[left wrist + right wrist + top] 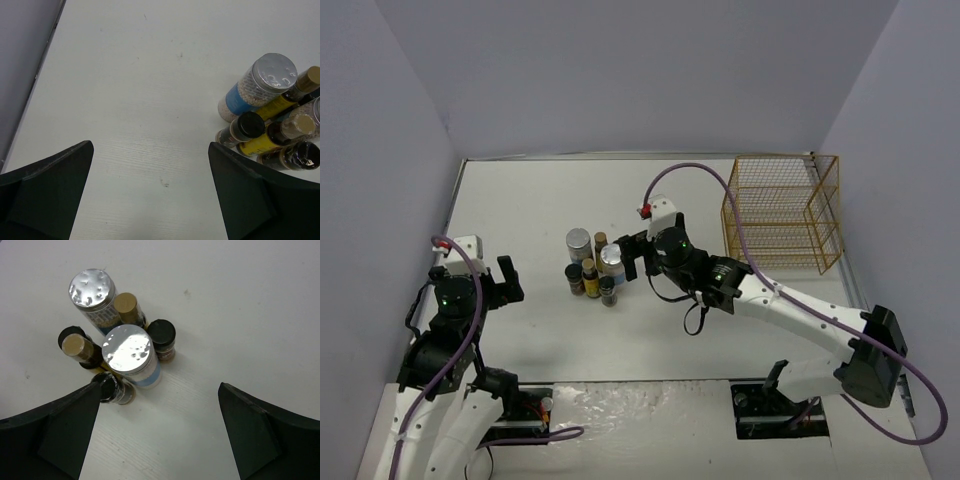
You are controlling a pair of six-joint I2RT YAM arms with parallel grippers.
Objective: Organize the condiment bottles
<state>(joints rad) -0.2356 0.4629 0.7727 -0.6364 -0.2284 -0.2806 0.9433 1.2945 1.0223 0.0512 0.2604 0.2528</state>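
My right fingers (260, 440) are spread wide apart with nothing between them. They hover over the white worktop (540, 200), just short of the condiment bottles (592, 265). All seven bottles stand upright in one tight cluster near the middle of the worktop, touching or nearly so.

From my right wrist:
- The wide clear jar with a silver lid and blue label (129, 352) is nearest me.
- The second silver-lidded jar (92, 289) is behind it, to the left.
- The slim bottle with a tan cap (126, 305) is tucked against both silver-lidded jars.
- The tan-capped yellow bottle (75, 346) is just left of the near jar.
- The short dark jar with a black lid (161, 334) is on the right side of the cluster.
- The second black-lidded jar (112, 389) is at the front left, right up against the tip of one of my right fingers. I cannot tell if they touch.
- The third black lid (69, 335) peeks out behind the yellow bottle.

My left fingers (45, 190) are also apart and hold nothing. They sit over bare worktop, left of the cluster. In my left wrist view the bottles sit at the right edge, outside the gap between the fingers.

The gold wire basket (785, 215) stands at the far right of the worktop, well apart from the bottles.
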